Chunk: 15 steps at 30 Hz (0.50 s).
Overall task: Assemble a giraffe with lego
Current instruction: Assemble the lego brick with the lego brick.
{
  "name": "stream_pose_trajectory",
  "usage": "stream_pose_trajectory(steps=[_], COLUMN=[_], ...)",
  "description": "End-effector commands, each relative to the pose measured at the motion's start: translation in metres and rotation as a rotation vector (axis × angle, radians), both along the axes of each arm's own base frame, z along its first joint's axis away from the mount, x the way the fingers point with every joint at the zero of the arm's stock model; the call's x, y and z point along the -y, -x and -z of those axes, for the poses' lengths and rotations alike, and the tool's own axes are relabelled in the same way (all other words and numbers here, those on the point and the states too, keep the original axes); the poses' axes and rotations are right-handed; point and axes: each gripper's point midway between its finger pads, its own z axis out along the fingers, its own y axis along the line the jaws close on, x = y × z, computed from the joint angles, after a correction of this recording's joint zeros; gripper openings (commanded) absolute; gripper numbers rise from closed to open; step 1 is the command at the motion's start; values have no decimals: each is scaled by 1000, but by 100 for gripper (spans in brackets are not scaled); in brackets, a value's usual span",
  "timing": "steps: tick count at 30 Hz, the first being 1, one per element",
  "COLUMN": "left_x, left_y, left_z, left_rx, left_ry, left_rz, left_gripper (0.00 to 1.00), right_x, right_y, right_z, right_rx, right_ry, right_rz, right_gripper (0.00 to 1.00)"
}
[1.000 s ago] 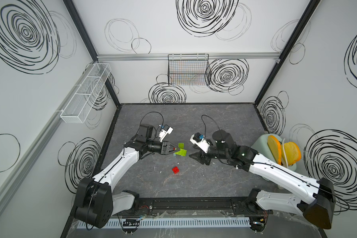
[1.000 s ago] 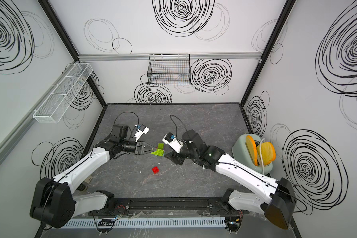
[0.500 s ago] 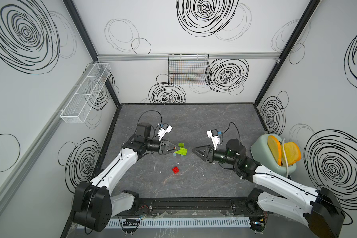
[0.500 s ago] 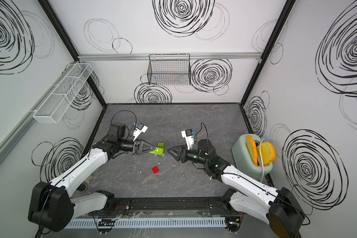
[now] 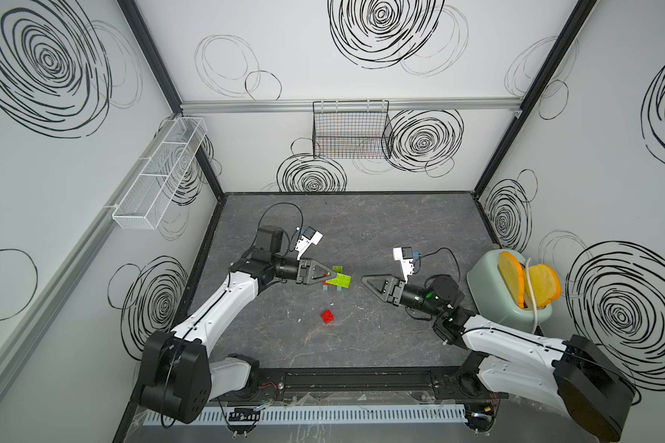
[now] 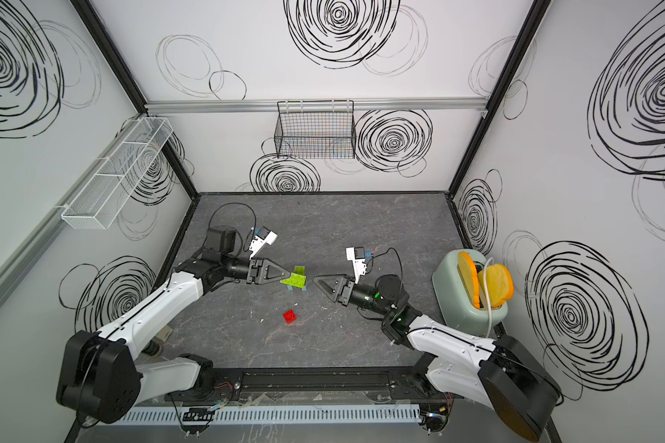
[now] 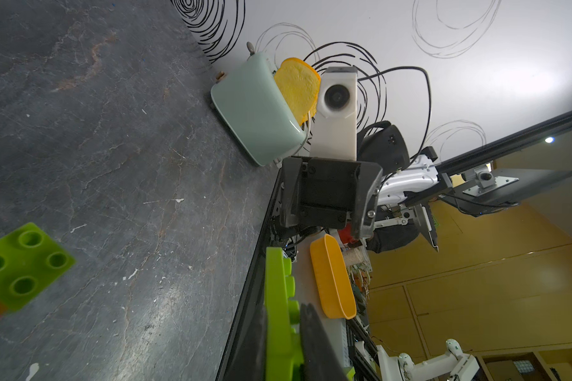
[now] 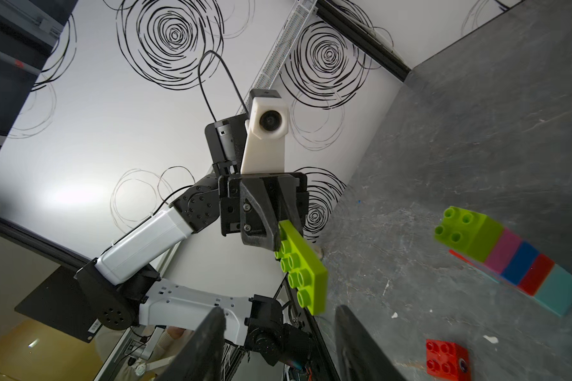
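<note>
1. The left gripper [image 5: 333,275] is clamped on a lime plate [image 5: 340,280], a flat 2-by-4 studded brick. It pinches 1 short end, and the rest juts out past its tips, clear of the table [image 5: 361,230].
2. In the left wrist view the lime plate [image 7: 278,306] shows edge-on between the 2 dark fingers [image 7: 314,343], with its studs turned toward 1 of them.
3. The giraffe [image 8: 509,260] is only partly built and stands on the table just below and beside the left gripper's tips. From its top it reads: a lime brick with 4 studs, then pink, blue, red and cyan.
4. In both top views the held plate overlaps the giraffe [image 5: 338,269]. The right wrist view shows the plate [image 8: 303,269] and the giraffe apart, not touching.
5. The right gripper [image 5: 365,279] points tip to tip at the left one and is near it. Its jaws stand apart with nothing between them, as its fingers [image 8: 208,343] show. The plate's free end hangs between the 2 grippers.
6. A red brick [image 5: 327,316] with an eye printed on 1 side lies alone on the table. It sits on the robot-base side of both grippers' tips, closer to the left gripper's.
7. Behind the right gripper, beside its wrist, sits a pale green toaster [image 5: 496,295] with 2 toast slices [image 5: 542,285] standing in it.
</note>
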Motion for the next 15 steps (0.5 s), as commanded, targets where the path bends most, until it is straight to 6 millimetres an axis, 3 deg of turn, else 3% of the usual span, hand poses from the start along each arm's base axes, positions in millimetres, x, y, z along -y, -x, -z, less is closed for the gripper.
stream_pose_trajectory(steps=[1,9,15], left_x=[5,6,6], left_y=[3,6,7], left_z=[-17,-22,-21], left_rx=[63,76,82], left_ry=[41,44,42], left_rz=[48,58,56], left_gripper=[0,0,0], right_x=[-9,-26,-39], right_y=[9,4,6], right_z=[-20,-12,-10], right_rx=[44,26,23], right_ry=[-83,-48,-36], right_rz=[-71,-106,-156], right_gripper=[56,56,44])
